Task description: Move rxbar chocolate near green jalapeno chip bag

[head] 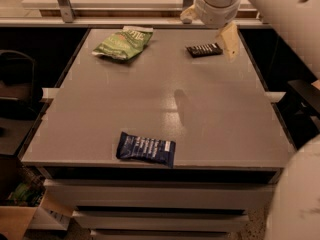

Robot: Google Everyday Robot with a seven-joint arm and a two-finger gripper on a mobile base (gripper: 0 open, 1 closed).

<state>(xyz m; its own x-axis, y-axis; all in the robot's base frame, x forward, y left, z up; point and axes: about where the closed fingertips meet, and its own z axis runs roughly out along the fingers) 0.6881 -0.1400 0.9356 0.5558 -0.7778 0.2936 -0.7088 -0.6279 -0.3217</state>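
Pincer (209, 33) hangs open at the upper right, just by the rxbar chocolate (204, 49). I'd drop straight down and pinch across its narrow width.

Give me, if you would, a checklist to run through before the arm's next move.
1. rxbar chocolate in plain view, lying flat at the far right of the table: ok.
2. green jalapeno chip bag found, at the far left: ok.
3. pincer open, hanging near the bar at the far right: ok.
4. Bar held by the pincer: not ok, not yet grasped.
5. blue wrapper at the near edge, well off the line from bar to bag: ok.
6. Pincer's height above the bar: cannot tell.
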